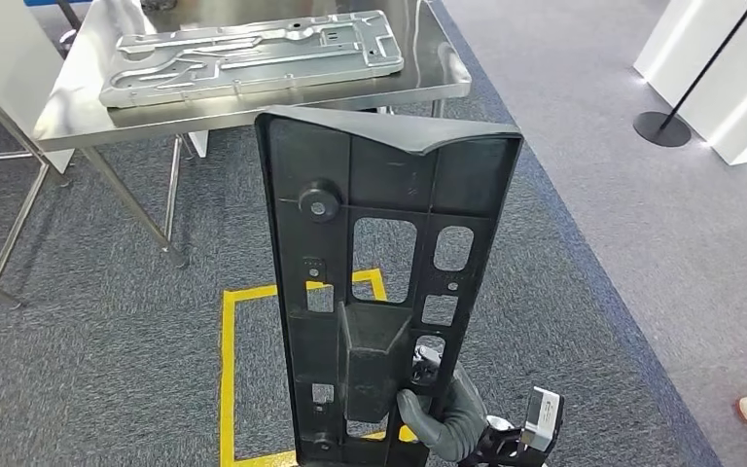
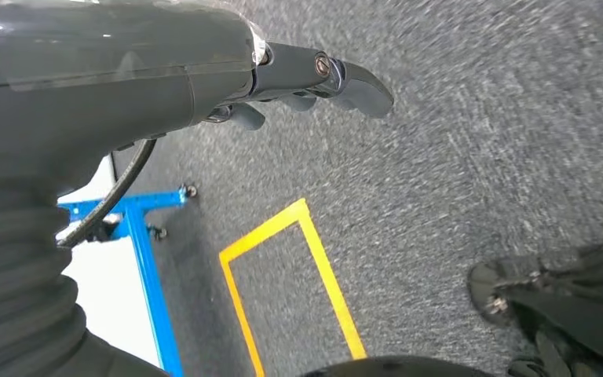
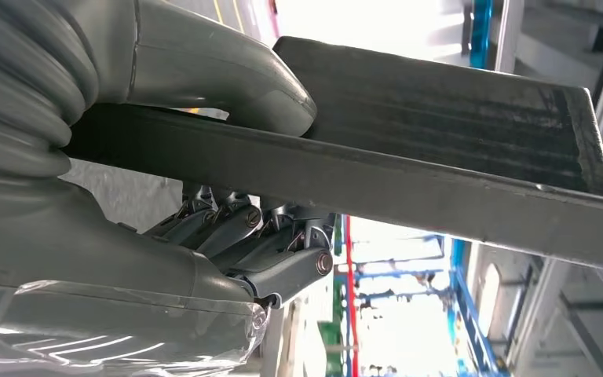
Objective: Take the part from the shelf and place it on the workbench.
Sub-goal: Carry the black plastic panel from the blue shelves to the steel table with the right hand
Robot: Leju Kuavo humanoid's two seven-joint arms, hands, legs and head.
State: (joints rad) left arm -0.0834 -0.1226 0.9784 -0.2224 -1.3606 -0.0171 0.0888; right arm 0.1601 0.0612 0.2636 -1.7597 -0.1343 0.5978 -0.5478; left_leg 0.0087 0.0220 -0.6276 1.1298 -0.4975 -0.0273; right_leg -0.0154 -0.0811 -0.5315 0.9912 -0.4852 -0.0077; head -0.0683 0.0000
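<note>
Nearest, the right hand (image 1: 443,413) grips the lower edge of the black part (image 1: 384,282), thumb on one face and fingers (image 3: 228,228) on the other, holding it upright in the air. The left hand (image 2: 298,78) hangs over the carpet with its fingers open, holding nothing. Below lies grey carpet (image 1: 107,321) with a yellow taped square (image 1: 229,370). Beyond stands the steel workbench (image 1: 88,97), bearing a silver metal panel (image 1: 253,53). Farther right, a black stand base (image 1: 661,128) sits beside white walls (image 1: 729,68).
</note>
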